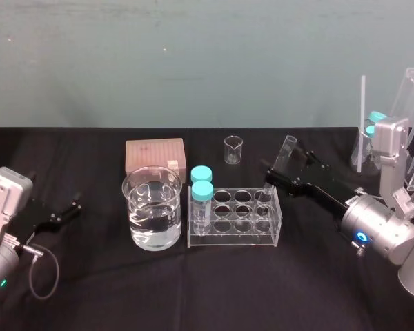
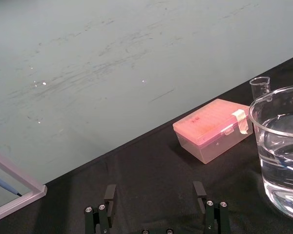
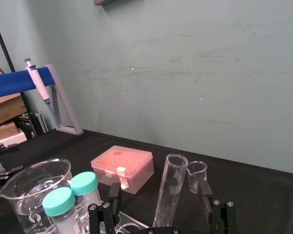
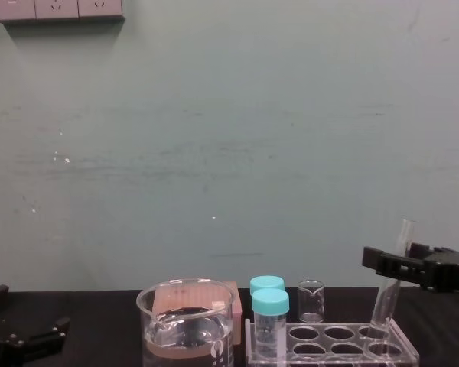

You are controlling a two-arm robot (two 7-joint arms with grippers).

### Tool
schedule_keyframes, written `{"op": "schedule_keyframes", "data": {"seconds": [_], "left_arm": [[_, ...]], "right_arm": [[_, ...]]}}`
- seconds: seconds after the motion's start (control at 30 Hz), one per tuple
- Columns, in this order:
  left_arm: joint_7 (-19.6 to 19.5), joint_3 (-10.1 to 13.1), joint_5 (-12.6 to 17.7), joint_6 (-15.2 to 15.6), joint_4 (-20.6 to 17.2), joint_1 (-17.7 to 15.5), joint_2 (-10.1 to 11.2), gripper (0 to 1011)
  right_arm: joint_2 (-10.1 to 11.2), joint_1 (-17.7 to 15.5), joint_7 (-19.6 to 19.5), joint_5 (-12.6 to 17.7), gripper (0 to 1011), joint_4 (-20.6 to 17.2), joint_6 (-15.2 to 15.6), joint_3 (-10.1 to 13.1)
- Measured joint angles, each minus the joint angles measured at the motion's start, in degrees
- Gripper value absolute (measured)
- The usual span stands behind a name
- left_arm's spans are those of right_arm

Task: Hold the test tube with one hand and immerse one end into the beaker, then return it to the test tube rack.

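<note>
1. Black table [image 1: 90,289]: some glassware sits mid-table, with an arm at each side.
2. Beaker [image 1: 152,207]: left of the rack, about half full of clear liquid. The left wrist view shows the waterline up close [image 2: 283,161].
3. Test tube rack [image 1: 234,219]: just right of the beaker. Two teal-capped vials [image 1: 201,186] stand in its left-end holes.
4. Pink lidded box [image 1: 155,155]: behind the beaker.
5. Right gripper [image 1: 285,161]: reaches in from the right at the rack's far right corner, fingers spread around the tube. The right wrist view [image 3: 159,187] shows a gap between the glass and each finger, so nothing is clamped.
6. Left gripper [image 1: 67,212]: parked low at the table's left edge, well clear of the beaker. Its fingers are spread apart in the left wrist view [image 2: 155,190].
7. Test tube [image 1: 279,165]: rounded end down in the rack's back-row right-end hole, open mouth up. Its long axis is off vertical. The chest view shows the side lean, top tipped right toward the gripper [image 4: 390,279].
8. Tiny beaker [image 1: 232,149]: behind the rack, apart from it.
</note>
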Motion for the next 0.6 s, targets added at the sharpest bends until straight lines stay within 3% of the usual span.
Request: {"op": "schedule_keyframes", "data": {"seconds": [0.6], "left_arm": [[0.00, 0.00, 0.00, 0.00, 0.00, 0.00, 0.00, 1000]], "right_arm": [[-2.05, 1.98, 0.68, -2.00, 1000, 3.42, 1.27, 0.08]]}}
